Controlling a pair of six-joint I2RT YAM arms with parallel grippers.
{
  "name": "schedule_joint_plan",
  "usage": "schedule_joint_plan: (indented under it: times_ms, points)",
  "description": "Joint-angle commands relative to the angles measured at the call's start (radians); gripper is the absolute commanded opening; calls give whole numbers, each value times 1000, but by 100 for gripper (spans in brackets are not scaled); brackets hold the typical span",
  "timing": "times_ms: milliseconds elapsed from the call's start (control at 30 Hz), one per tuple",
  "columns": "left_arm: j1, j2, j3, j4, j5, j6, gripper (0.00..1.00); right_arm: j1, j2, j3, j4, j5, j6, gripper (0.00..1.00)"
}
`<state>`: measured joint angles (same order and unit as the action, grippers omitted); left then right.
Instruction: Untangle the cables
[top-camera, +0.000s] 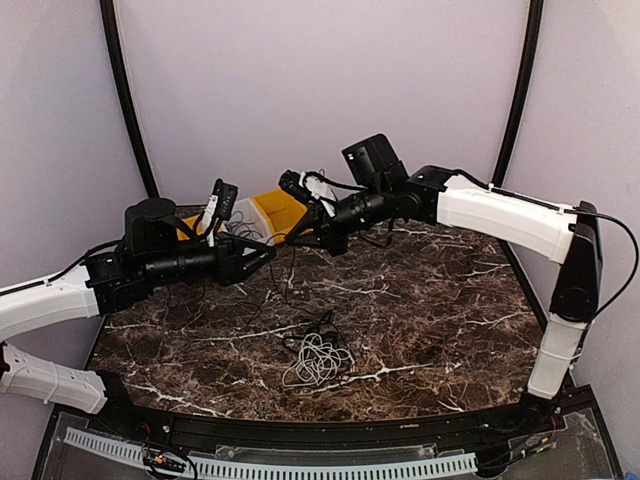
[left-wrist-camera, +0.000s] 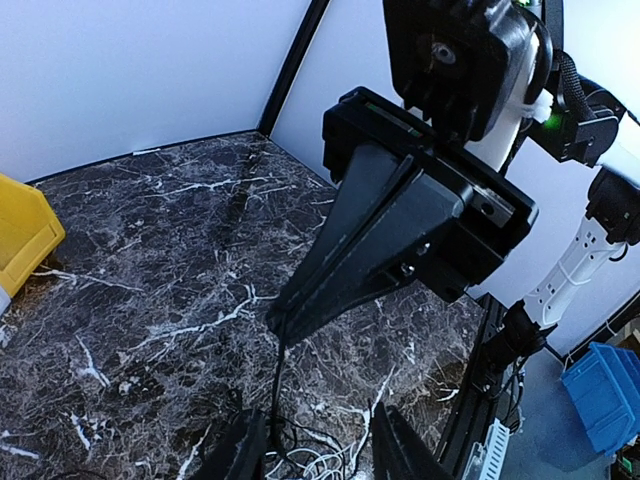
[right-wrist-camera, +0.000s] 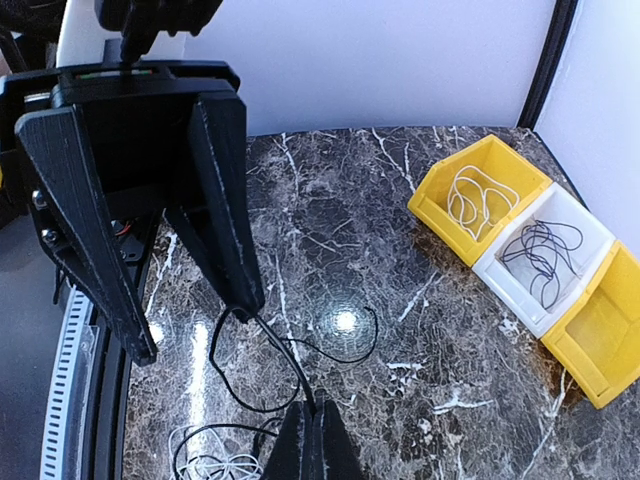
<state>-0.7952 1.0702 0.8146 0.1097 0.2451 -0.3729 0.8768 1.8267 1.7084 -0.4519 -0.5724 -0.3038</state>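
A loose tangle of white and black cables (top-camera: 316, 360) lies on the dark marble table, front of centre. From it a thin black cable (right-wrist-camera: 290, 355) rises to my right gripper (right-wrist-camera: 318, 410), which is shut on it, above the table's middle (top-camera: 287, 240). My left gripper (top-camera: 264, 256) hovers right beside it, open. Its two fingers (right-wrist-camera: 225, 220) are partly open, and the cable loops past the tip of one. In the left wrist view the black cable (left-wrist-camera: 277, 380) hangs from the shut right gripper (left-wrist-camera: 280, 322) between my open left gripper's (left-wrist-camera: 318, 420) fingers down to the tangle (left-wrist-camera: 310, 465).
Three bins stand in a row at the back left of the table. A yellow bin (right-wrist-camera: 480, 195) holds a white cable, a white bin (right-wrist-camera: 545, 255) holds a black cable, and another yellow bin (right-wrist-camera: 600, 340) sits beside them. Purple walls close in the table.
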Motion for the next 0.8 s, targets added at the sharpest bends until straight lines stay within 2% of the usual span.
schedule_joint_plan:
  times_ms: [0,167,333,500,567,633,700,767]
  points:
    - [-11,4,-40,108,35,-48,38,-8,-51,-17,54,17,11,0]
    - [-32,43,-41,157,13,-50,39,-7,-61,-28,63,21,16,0]
    - [-52,61,-29,140,-36,-42,30,-15,-72,-35,77,41,20,0]
    - [-54,56,-33,138,-54,-37,5,-34,-74,-45,100,23,40,0]
    - [-55,52,-32,141,-77,-34,0,-38,-74,-53,104,22,40,0]
    - [-55,47,-21,138,-116,-21,0,-42,-80,-78,113,25,35,2]
    - [-54,52,14,108,-152,4,0,-52,-86,-104,109,30,28,29]
    - [-53,77,86,39,-207,35,0,-73,-103,-155,105,10,26,42]
